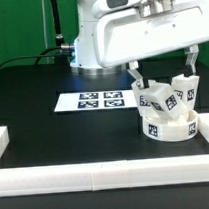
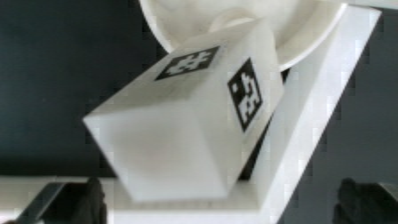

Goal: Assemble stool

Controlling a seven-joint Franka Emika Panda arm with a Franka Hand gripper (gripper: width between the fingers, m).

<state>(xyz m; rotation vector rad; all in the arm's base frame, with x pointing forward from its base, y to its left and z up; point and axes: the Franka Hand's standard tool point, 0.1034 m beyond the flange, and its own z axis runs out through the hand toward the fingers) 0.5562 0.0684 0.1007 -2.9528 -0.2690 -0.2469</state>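
- From my remote seat, the exterior view showed the arm's white body leaning over the black table (image 1: 31,82), with the gripper (image 1: 162,67) hanging just above the stool parts.
- The claw's two dark fingers (image 1: 191,59) stood spread wide; I saw nothing pinched between them.
- The round seat (image 1: 166,127) sat on the table toward the exterior view's right, close to the white border bars (image 1: 57,176) at the front and right edges.
- Three tagged block legs (image 1: 162,99) stood up from the seat, tilted and splayed rather than upright; I could not tell how firmly they were seated in it.
- The marker board (image 1: 90,99) lay flat on the table, to the exterior view's left of the seat and apart from it.
- In the wrist view, one leg (image 2: 178,120) filled most of the picture, tilted, with two black-and-white tags on its faces, and the seat's round rim (image 2: 311,25) showed behind it.
- The dark fingertips (image 2: 54,205) sat either side of that leg, not touching it.
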